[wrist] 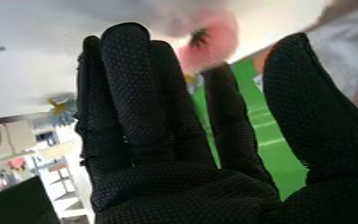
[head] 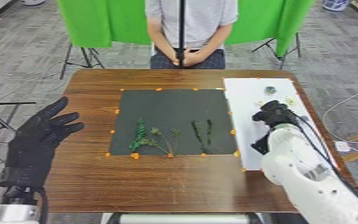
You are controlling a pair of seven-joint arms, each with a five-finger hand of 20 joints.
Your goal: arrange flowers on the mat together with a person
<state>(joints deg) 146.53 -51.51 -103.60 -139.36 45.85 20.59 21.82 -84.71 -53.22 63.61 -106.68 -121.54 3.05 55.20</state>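
Note:
In the head view my right hand [head: 275,116] is over the white sheet [head: 245,92], beside a small blue flower [head: 270,90] and a pale yellowish one [head: 290,101]. The right wrist view has the same right hand [wrist: 167,150] with straight fingers and the thumb spread away. A pink flower [wrist: 213,42] appears beyond its fingertips; whether they touch I cannot tell. My left hand [head: 40,134] stands open at the table's left side. On the dark mat [head: 171,107] lie a green leafy sprig [head: 140,132], a thin branching stem [head: 165,140] and two dark green stems [head: 202,135].
The brown table [head: 158,182] carries the dark mat with the white sheet along its right side. Orange marks [head: 135,156] line the mat's edges. Tripods and a green cloth [head: 104,22] stand beyond the far edge.

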